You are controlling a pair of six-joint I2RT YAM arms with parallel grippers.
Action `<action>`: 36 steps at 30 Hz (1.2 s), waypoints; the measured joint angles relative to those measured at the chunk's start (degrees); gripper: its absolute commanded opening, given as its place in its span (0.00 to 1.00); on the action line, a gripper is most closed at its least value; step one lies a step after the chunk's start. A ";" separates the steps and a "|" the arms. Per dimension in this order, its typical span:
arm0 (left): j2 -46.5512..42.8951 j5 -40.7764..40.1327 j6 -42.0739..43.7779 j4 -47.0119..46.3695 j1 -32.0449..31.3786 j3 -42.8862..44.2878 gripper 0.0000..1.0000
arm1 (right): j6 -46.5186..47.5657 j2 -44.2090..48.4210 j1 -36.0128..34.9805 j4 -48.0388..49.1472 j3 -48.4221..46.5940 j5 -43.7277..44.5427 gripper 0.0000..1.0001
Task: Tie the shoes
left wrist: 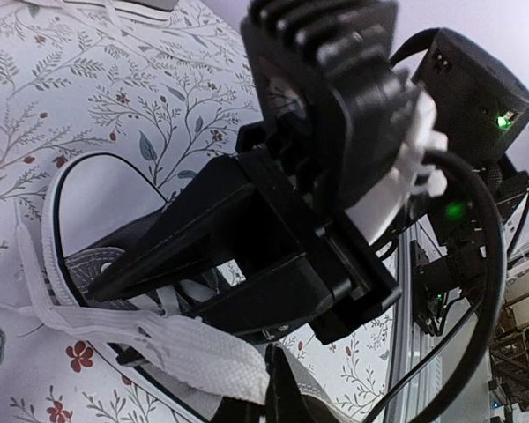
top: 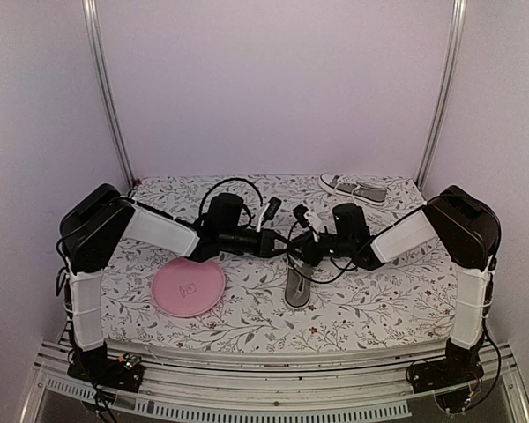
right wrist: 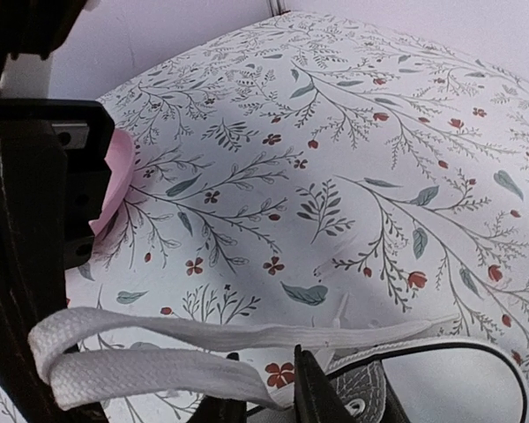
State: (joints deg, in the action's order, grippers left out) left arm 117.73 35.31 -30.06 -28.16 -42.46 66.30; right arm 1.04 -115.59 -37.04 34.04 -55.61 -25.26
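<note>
The tabletop (top: 397, 295), covered in a floral cloth, is closed in by pale walls at the far edge and both sides, with an aluminium post (top: 106, 97) rising at each far corner. One shoe (top: 297, 287) lies near the middle of the tabletop with its toe towards the far edge. Both arms reach in from the sides and meet just above its laced end. The second shoe (top: 354, 189) stands on its sole against the far edge, close to the far right corner and well apart from the arms. A round pink plate (top: 188, 288) sits left of the middle shoe, nearer the near edge and under the left forearm. Bare cloth shows to the right of the middle shoe as far as the right edge, and also along the far edge on the left. The left gripper (left wrist: 279, 393) is closed tight, and the folded end of the white lace (right wrist: 141, 352) is pinched at its tips. The lace stretches as a flat double band across to the right gripper (right wrist: 264, 398). That gripper's jaws stand narrow with the band running into the gap between them, but whether they press on it cannot be told. The two gripper bodies crowd close together, almost touching above the shoe.
</note>
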 measured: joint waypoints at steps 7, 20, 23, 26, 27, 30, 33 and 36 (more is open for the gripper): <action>-0.02 -0.22 0.02 0.24 0.00 0.00 0.00 | 0.96 -0.13 -0.15 0.26 -0.26 1.62 0.02; -0.02 -1.03 0.00 -0.20 -0.22 1.62 0.00 | 0.98 24.76 0.59 -12.94 9.25 9.44 0.02; -0.02 -0.74 -0.09 -0.35 -0.39 2.67 0.00 | 1.01 27.65 0.70 -21.38 8.33 8.98 0.02; 0.07 -0.50 -0.44 -0.87 -0.55 2.89 0.01 | -0.17 28.65 0.72 -27.80 6.51 6.97 0.02; 0.17 -0.42 -0.55 -1.20 -0.57 2.91 0.01 | -1.14 29.05 0.72 -29.05 6.27 5.88 0.02; 0.94 -0.20 -1.07 -2.29 -0.79 3.19 0.01 | -4.66 30.77 0.72 -30.64 6.29 1.77 0.02; 1.44 0.09 -1.25 -3.37 -1.20 3.19 0.01 | -8.90 32.13 0.72 -28.57 7.08 -1.73 0.02; 1.66 0.09 -1.36 -4.26 -1.57 3.21 0.01 | -14.01 32.13 0.72 -24.68 8.41 -5.27 0.02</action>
State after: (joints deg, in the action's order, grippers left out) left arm 119.39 35.40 -31.42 -32.42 -44.03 69.52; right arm -12.97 -83.46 -36.32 9.37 -47.20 -30.52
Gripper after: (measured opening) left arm 0.014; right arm 0.022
